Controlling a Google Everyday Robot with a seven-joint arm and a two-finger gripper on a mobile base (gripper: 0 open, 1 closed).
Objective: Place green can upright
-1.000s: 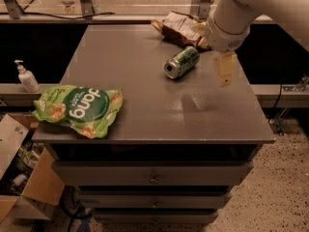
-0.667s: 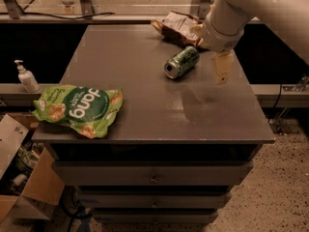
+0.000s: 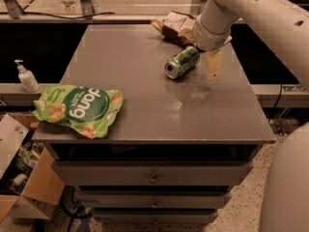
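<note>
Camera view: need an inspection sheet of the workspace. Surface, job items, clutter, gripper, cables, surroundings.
Surface: grey cabinet top, flat, with drawers beneath.
Job's things: green can lying on its side near the back right, silver end toward the front left; not upright.
Clutter: green snack bag at the front left edge; brown wrapper at the back edge.
Grippers: gripper low over the top, just right of the can; contact cannot be told.
Cables: black cable hanging at the right side.
Surroundings: pump bottle on the left ledge; cardboard box on the floor at left.
</note>
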